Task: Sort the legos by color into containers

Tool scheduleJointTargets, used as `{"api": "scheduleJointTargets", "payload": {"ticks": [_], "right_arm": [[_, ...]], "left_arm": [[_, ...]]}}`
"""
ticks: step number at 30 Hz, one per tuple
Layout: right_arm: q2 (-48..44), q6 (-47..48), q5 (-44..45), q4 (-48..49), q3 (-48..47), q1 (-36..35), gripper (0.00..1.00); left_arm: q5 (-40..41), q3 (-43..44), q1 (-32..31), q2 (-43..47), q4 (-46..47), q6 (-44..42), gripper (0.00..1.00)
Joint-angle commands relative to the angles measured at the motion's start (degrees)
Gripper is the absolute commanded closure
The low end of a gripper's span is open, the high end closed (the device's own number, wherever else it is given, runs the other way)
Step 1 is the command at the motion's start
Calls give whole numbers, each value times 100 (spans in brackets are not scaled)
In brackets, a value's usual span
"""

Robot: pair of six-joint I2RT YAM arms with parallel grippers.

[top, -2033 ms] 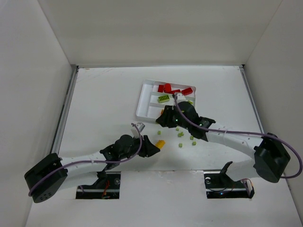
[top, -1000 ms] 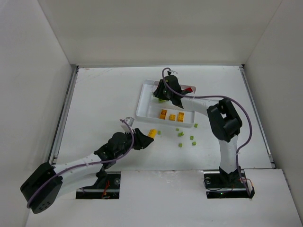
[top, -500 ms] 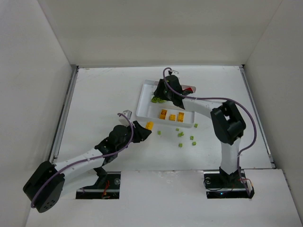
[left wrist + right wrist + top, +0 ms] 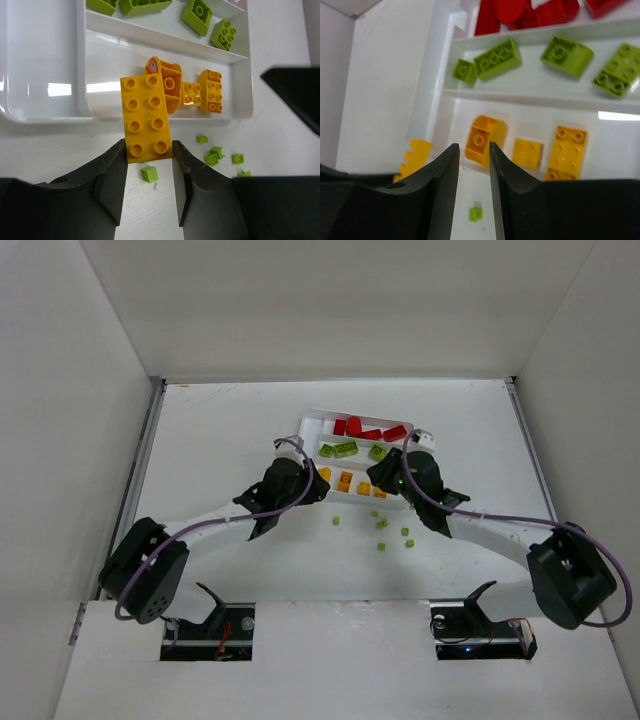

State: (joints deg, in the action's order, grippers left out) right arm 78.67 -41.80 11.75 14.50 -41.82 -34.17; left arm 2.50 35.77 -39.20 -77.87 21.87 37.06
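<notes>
1. Left claw [image 4: 148,155]: pinching the near short end of a yellow brick [image 4: 145,117]. Only its last row of studs lies between the fingers.
2. Right claw [image 4: 474,165]: fingers narrowly spread, nothing between them. It hangs over the near edge of the tray [image 4: 45,119], by the yellow slot [image 4: 107,65].
3. Brick position: the far end overhangs the tray's near wall and reaches over the yellow slot. The near end is outside the tray, above the table [image 4: 50,150].
4. Hazard: if released here, the brick would probably land across the near wall and tip back onto the table, because much of it lies outside the wall.
5. Hazard: the end grip leaves a long free length. Contact with the wall, or with the rounded piece [image 4: 170,90] just beyond, could twist the brick in the fingers.
6. Hazard: both claws work near the same tray edge, so the arms could clash.
7. Orientation: studs up. The long axis runs from the claw toward the tray's far edge, crosswise to the slot and slightly skewed.
</notes>
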Motion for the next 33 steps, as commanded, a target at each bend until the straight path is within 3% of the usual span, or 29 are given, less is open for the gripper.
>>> {"api": "scheduleJointTargets", "payload": {"ticks": [1, 12, 22, 33], "right_arm": [[-553, -197, 108, 518, 569, -93, 63], [-1495, -197, 100, 580, 1387, -68, 58], [-1548, -197, 64, 589, 1414, -50, 54], [-1451, -135, 152, 484, 1317, -85, 51]], "left_arm": [[75, 675, 101, -307, -287, -532, 84], [13, 2276, 110, -1731, -1570, -955, 84], [268, 2891, 22, -2285, -2222, -1034, 84], [462, 2813, 66, -2067, -1818, -1052, 46]]}}
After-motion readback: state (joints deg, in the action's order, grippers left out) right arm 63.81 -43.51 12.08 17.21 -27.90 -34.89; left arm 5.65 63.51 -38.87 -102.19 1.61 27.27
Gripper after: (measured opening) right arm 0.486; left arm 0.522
